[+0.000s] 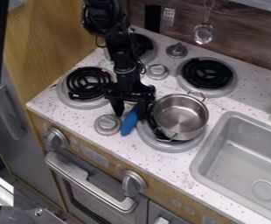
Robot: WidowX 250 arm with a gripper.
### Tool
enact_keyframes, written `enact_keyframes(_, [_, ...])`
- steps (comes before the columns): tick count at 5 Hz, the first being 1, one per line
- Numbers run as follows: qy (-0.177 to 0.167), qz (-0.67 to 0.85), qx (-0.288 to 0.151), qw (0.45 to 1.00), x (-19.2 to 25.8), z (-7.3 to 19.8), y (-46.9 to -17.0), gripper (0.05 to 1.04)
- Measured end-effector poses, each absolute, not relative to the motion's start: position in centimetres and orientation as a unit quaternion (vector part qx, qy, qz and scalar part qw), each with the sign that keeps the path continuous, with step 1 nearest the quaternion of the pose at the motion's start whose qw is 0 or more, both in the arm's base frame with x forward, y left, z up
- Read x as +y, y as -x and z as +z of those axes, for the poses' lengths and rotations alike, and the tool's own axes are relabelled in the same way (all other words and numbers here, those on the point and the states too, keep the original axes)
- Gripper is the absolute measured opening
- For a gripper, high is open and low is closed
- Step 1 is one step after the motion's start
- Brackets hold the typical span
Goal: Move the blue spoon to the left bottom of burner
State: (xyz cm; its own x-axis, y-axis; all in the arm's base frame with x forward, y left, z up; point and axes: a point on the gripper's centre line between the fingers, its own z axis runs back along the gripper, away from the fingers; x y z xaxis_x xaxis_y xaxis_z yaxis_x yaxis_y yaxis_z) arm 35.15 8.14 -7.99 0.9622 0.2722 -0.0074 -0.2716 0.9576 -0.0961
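Two fingers stand spread, with one blue spoon between them, beside the pot's burner at its 9 o'clock side. We can't make out the spoon's upper end; the rest looks smooth and thick, pointing toward 7. Outward, we count three knobs on the stovetop, the nearest at 8, one steel pot at 3, and four burners, one partly behind the arm.

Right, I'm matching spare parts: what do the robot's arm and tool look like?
The arm is black, with bulky joints and a thin dark cable looping out at its side. The tool is black too, with a wide body and two fingers that narrow toward their tips.
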Motion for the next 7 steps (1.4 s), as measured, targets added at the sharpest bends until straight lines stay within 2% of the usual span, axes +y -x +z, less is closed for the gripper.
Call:
enact_keyframes(1, [0.063,0.127,0.005,0.990,7.8,-7.8,-35.4,0.460])
enact_keyframes(2, [0.068,0.112,0.004,0.991,7.5,-7.6,-35.1,0.357])
enact_keyframes(3, [0.066,0.097,-0.020,0.993,7.6,-6.1,-35.5,0.355])
enact_keyframes(4, [0.040,0.098,-0.067,0.992,9.2,-2.7,-37.1,0.355])
enact_keyframes(5, [0.030,0.117,-0.088,0.989,11.7,-0.9,-38.0,0.355])
enact_keyframes(6, [0.022,0.157,-0.098,0.982,15.9,0.0,-38.0,0.355])
enact_keyframes(7, [0.010,0.162,-0.075,0.984,17.6,-2.1,-37.5,0.355])
